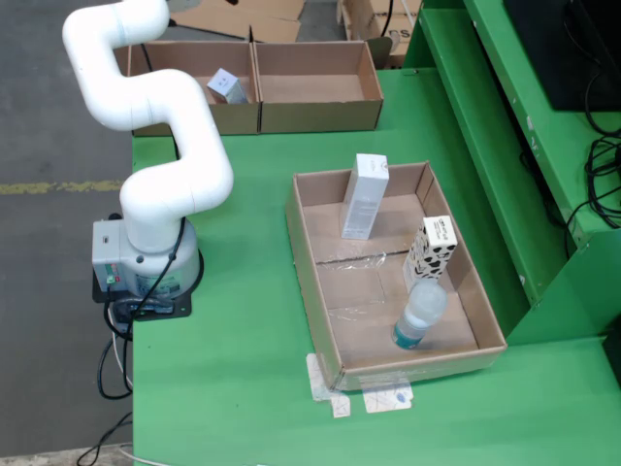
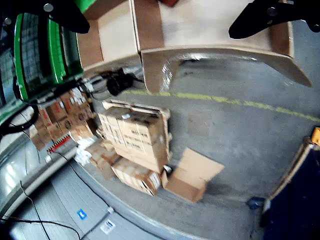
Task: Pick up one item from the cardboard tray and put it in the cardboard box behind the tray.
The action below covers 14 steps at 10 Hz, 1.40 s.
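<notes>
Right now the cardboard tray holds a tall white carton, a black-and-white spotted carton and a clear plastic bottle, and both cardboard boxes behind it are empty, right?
Not quite. The left cardboard box already holds a small white carton, as the fixed view shows; only the right cardboard box is empty. The cardboard tray does hold the tall white carton, black-and-white spotted carton and clear plastic bottle.

One white arm (image 1: pixel 146 116) stands on one green counter (image 1: pixel 243 388).

One cardboard tray (image 1: pixel 315 282) sits near the middle of the counter, holding three items: one tall white carton (image 1: pixel 364 196) at the far end, one black-spotted white carton (image 1: pixel 430 250) on the right, and one clear plastic bottle (image 1: pixel 419 315) at the near end.

Two cardboard boxes stand side by side at the far edge: the left box (image 1: pixel 228 118) holds one small white package (image 1: pixel 227 87), and the right box (image 1: pixel 320 115) holds nothing visible.
</notes>
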Each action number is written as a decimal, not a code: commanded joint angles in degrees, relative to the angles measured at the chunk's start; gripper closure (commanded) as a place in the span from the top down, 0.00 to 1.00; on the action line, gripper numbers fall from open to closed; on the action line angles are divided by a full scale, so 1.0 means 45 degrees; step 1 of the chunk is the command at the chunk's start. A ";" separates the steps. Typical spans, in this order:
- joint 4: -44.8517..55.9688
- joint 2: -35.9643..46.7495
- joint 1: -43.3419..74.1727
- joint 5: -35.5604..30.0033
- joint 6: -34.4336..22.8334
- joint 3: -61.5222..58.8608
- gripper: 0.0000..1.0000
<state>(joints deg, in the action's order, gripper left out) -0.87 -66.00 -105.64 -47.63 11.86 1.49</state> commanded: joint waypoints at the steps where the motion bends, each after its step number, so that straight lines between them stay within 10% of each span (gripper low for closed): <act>1: 0.8131 0.5458 -0.1383 0.1707 0.7142 -0.0331 1.00; 5: 1.3368 0.7336 -0.1898 0.0212 1.1855 -0.0332 1.00; 7: 1.3368 0.7336 -0.1898 0.0212 1.1855 -0.0331 1.00; 8: 1.7714 0.9125 -0.2193 -0.1088 1.5271 -0.0331 1.00; 10: 1.7714 0.9125 -0.2193 -0.1088 1.5271 -0.0331 1.00; 11: 1.4798 0.7961 -0.2018 -0.0248 1.3057 -0.0331 1.00; 12: 1.9707 1.0107 -0.2622 -0.1612 1.6934 -0.0331 1.00; 14: 1.6804 0.8710 -0.1987 -0.0817 1.4458 -0.0332 1.00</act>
<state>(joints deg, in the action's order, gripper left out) 22.93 -32.43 -115.57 -50.18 36.03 1.49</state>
